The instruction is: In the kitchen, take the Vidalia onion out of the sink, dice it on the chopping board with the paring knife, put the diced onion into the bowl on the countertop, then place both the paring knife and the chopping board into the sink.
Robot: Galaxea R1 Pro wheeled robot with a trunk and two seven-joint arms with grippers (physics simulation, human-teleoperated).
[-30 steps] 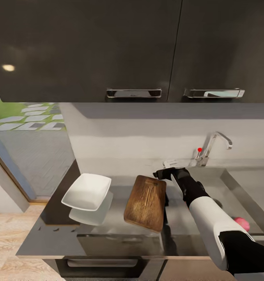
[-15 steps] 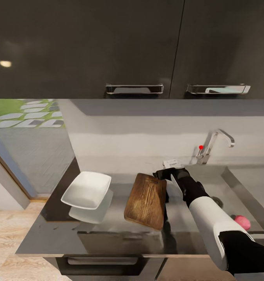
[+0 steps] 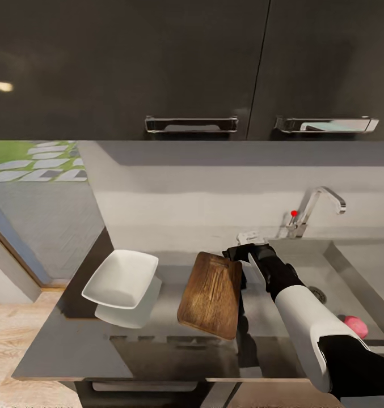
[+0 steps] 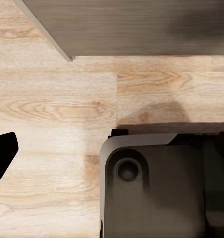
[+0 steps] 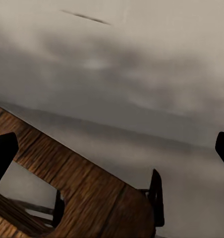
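The brown chopping board (image 3: 210, 294) lies on the glossy grey countertop (image 3: 67, 351), just left of the sink (image 3: 342, 266). My right gripper (image 3: 237, 253) hovers open at the board's far right corner; in the right wrist view the board's rounded corner (image 5: 87, 193) sits between the spread fingertips of that gripper (image 5: 112, 148). The white bowl (image 3: 121, 277) stands left of the board, mirrored in the worktop. The pinkish Vidalia onion (image 3: 354, 326) rests in the sink, partly behind my right forearm. The paring knife is out of view. My left gripper (image 4: 112, 151) hangs open over the wooden floor.
Dark wall cabinets (image 3: 192, 68) with chrome handles hang over the counter. The chrome tap (image 3: 316, 209) with its red knob stands at the sink's back edge. A doorway with a paved yard (image 3: 33, 170) opens at the left. The robot's dark base (image 4: 161, 193) lies under the left wrist.
The whole view has shifted a little, so the camera moved. Right gripper, board, bowl and onion keep their places relative to each other.
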